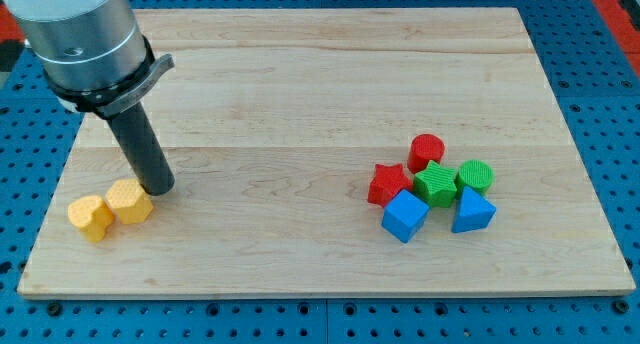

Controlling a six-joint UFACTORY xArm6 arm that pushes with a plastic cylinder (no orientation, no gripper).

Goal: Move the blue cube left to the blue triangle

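The blue cube (405, 216) lies at the view's lower right, at the bottom left of a cluster of blocks. The blue triangle (472, 211) lies to its right, a small gap between them. My tip (161, 189) is far off at the view's left, touching the upper right edge of a yellow hexagon block (130, 201). The rod rises from there to the arm's grey body at the top left.
A red star (388, 182), a green star (436, 183), a red cylinder (427, 150) and a green cylinder (476, 174) crowd just above the two blue blocks. A yellow heart-like block (91, 217) lies left of the yellow hexagon. The wooden board (320, 84) sits on a blue pegboard.
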